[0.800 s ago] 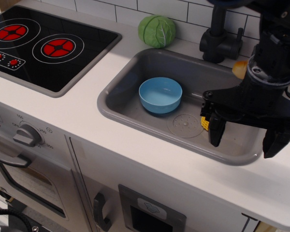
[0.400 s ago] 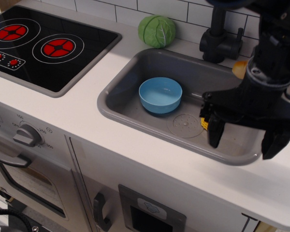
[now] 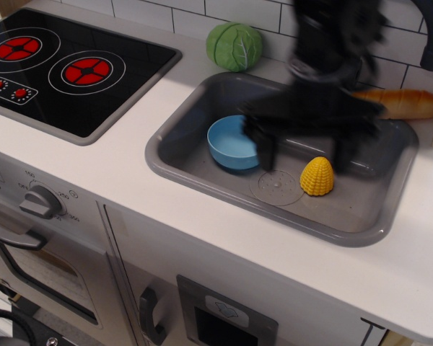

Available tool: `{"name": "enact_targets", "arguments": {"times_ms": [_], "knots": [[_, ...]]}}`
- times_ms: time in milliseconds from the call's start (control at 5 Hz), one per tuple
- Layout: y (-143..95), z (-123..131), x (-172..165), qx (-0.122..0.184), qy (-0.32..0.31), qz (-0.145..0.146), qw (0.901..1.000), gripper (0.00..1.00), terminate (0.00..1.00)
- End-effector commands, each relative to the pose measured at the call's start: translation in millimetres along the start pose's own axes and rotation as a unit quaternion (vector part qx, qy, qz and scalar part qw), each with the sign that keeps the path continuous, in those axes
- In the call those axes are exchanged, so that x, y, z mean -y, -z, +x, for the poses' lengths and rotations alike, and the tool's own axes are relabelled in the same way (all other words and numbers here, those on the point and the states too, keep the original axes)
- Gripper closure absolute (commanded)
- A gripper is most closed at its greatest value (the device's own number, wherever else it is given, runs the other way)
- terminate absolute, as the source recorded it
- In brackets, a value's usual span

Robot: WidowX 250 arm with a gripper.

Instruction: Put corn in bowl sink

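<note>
The yellow corn (image 3: 317,176) stands on the floor of the grey sink (image 3: 202,178), right of the round drain (image 3: 276,186). The light blue bowl (image 3: 229,142) sits in the sink's left half, empty, its right edge hidden by a finger. My gripper (image 3: 305,150) is motion-blurred and hangs open over the sink's middle. Its left finger (image 3: 266,150) is at the bowl's right edge and its right finger (image 3: 344,153) is just above and right of the corn. It holds nothing. The faucet's base is hidden behind the arm.
A green toy cabbage (image 3: 234,45) sits on the counter behind the sink's left corner. A tan bread loaf (image 3: 403,103) lies along the sink's back right rim. A black stove top (image 3: 65,65) with red burners is at the left.
The gripper has swung left and back from the sink's right end to its middle. The corn, mostly hidden behind the left finger before, now shows in full, as does the bread loaf.
</note>
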State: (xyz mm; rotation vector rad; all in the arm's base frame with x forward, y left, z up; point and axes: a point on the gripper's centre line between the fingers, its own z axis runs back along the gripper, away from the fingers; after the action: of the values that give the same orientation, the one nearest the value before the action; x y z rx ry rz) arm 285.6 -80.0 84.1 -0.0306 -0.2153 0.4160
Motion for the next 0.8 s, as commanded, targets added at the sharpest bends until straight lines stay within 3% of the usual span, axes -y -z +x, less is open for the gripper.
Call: {"name": "enact_targets", "arguments": {"times_ms": [0, 200, 600], "knots": [[23, 34, 10, -0.014, -0.041, -0.019, 0.9989, 0.0, 0.0], [35, 44, 21, 0.012, -0.071, -0.02, 0.9972, 0.0, 0.0], [65, 51, 22, 0.016, -0.083, 0.014, 0.9963, 0.0, 0.0]]}}
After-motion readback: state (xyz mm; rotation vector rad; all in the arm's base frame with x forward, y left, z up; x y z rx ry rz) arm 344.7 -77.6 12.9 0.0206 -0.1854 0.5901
